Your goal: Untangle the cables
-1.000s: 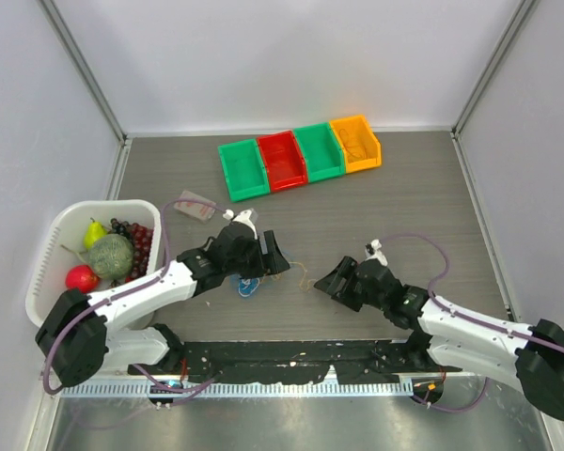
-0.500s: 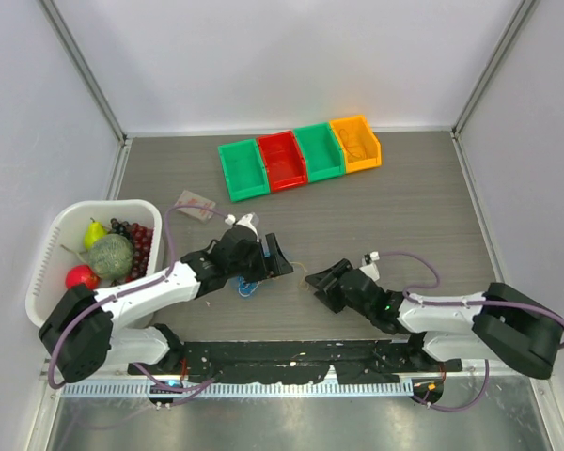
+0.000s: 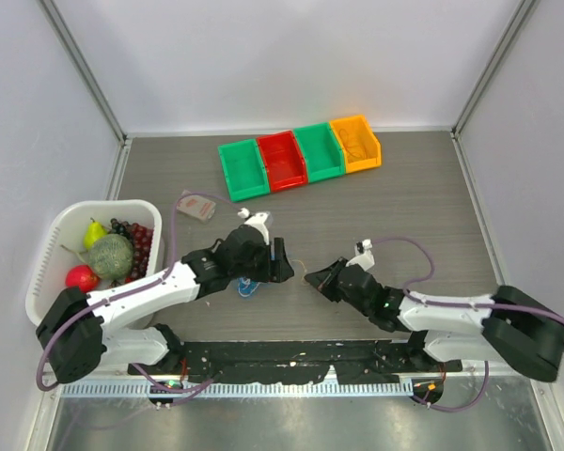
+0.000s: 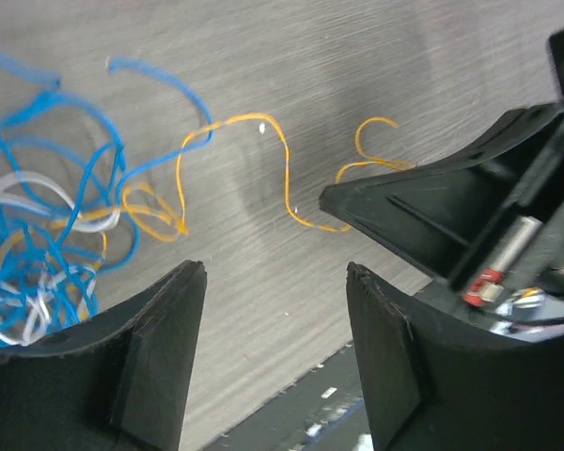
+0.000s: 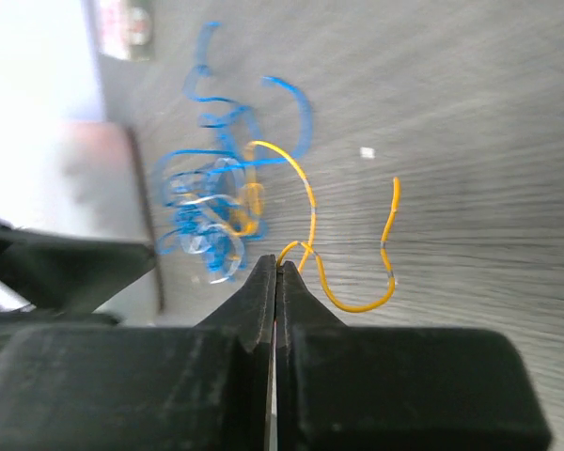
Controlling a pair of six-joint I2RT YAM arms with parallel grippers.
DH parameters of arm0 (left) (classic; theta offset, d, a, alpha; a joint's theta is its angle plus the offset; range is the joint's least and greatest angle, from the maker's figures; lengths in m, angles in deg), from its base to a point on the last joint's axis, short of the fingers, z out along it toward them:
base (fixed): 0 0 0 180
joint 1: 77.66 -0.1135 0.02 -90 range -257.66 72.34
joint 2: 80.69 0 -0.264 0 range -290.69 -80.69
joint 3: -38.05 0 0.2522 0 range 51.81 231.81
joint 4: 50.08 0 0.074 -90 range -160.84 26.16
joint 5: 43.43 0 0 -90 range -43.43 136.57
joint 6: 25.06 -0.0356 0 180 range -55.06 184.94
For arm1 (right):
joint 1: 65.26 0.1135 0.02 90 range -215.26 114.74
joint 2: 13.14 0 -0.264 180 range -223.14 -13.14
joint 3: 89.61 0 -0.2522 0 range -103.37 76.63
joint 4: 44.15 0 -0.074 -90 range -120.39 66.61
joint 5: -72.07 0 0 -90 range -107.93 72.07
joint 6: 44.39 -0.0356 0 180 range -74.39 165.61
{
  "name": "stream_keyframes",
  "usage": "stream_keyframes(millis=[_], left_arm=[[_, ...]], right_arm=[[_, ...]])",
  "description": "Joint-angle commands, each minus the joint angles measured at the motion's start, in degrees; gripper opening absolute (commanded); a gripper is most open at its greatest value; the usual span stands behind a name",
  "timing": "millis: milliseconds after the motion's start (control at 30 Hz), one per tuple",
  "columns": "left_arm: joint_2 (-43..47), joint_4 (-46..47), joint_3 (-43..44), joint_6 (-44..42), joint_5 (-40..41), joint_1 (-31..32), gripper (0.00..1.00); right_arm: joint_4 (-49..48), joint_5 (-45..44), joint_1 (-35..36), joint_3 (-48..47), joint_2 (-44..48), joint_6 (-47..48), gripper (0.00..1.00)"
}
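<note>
With my right gripper (image 5: 275,268) nipped shut on the orange cable (image 5: 305,193), a light, springy wire, and my left gripper (image 4: 274,277) open beside the limp tangle of cables (image 5: 207,221) at its 9 o'clock, I'd pull gently.

Blue, white, orange cables (image 4: 52,240) lie tangled, orange trailing out.

Top view: soft, even light, sharp except the motion-blurred right arm, only faint shadows on the counter (image 3: 404,197). R wrist view: far left blown out white, cables (image 5: 211,221) blurred, right tool (image 5: 276,271) in focus at the tips. L wrist view: bright, w/ soft grey shadow patches on counter.
</note>
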Motion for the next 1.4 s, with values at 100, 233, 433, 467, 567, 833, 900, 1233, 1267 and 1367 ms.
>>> stream_keyframes(millis=[100,233,433,467,567,833,900,1233,1267,1367], left_arm=[[-1.25,4.09,5.37,-31.06,11.49,6.71,0.74],[-2.56,14.91,2.47,-38.55,8.42,7.24,0.79],[-8.27,25.65,0.17,-44.37,14.07,7.24,0.73],[-9.50,26.79,0.26,-44.45,16.29,7.24,0.71],[-13.80,30.13,0.35,-44.11,21.13,7.06,0.59],[-22.95,34.79,-2.19,-39.10,28.35,6.89,0.49],[-24.28,34.80,-3.34,-37.08,30.10,6.45,0.45],[-23.58,33.56,-8.60,-29.43,31.52,4.43,0.39],[-23.14,33.83,-9.31,-29.25,31.52,4.25,0.39],[-22.96,34.44,-11.07,-28.37,31.69,3.73,0.39]], right_arm=[[13.68,-0.79,0.16,-5.45,22.07,17.90,0.01],[19.59,1.58,0.07,-11.52,25.43,23.27,0.01],[19.61,6.06,0.16,-18.03,26.84,22.58,0.01],[19.43,6.33,0.07,-18.65,26.93,22.49,0.01],[20.65,7.56,0.07,-23.21,26.59,23.36,0.01],[36.02,5.19,0.16,-52.99,22.90,37.48,0.01],[39.80,4.05,0.07,-64.76,20.00,41.72,0.01],[46.50,-0.43,0.07,-105.54,4.54,56.76,0.01],[46.50,-0.70,0.07,-107.23,4.00,58.16,0.01],[46.67,-1.32,0.07,-116.44,0.67,60.62,0.01]])
